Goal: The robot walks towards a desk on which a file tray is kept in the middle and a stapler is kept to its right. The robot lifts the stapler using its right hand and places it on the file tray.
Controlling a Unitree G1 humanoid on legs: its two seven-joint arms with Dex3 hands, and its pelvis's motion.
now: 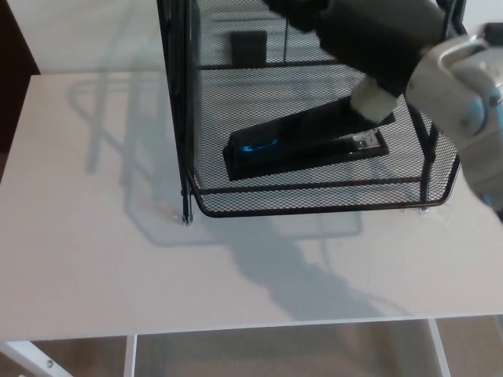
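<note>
- Stapler (pixel 302 145) lies flat on the lower mesh shelf of the file tray (pixel 314 210). It sits slantwise, rear end toward the front-left corner and nose toward the right side. It rests inside the front rim and looks settled.
- File tray stands at the middle of the pale worktop (pixel 102 236), with black uprights at its left and right sides.
- Judgement: the placing looks done. The step in hand is getting the hand out without disturbing anything.
- To do it well, raise the hand before drawing it back to the right, so nothing drags across the stapler's nose.
- Keep the wrist clear of the right-side upright and the upper wires. A snag there could shift the whole tray.
- Move slowly. The mesh shelf is springy-looking, and a knock might skate the stapler toward the rim.
- Right hand (pixel 377 35) hovers above and behind the stapler's nose, partly cut off by the top edge.
- It is empty. The one finger (pixel 295 12) in view stretches out leftward, away from the palm, not curled on anything.
- A pale pad (pixel 369 106) at the heel of the hand sits just over the stapler's nose. Touching or apart, I cannot tell.
- The silver forearm (pixel 464 86) comes in from the right, angled up and leftward to the hand.
- Left hand does not show.
</note>
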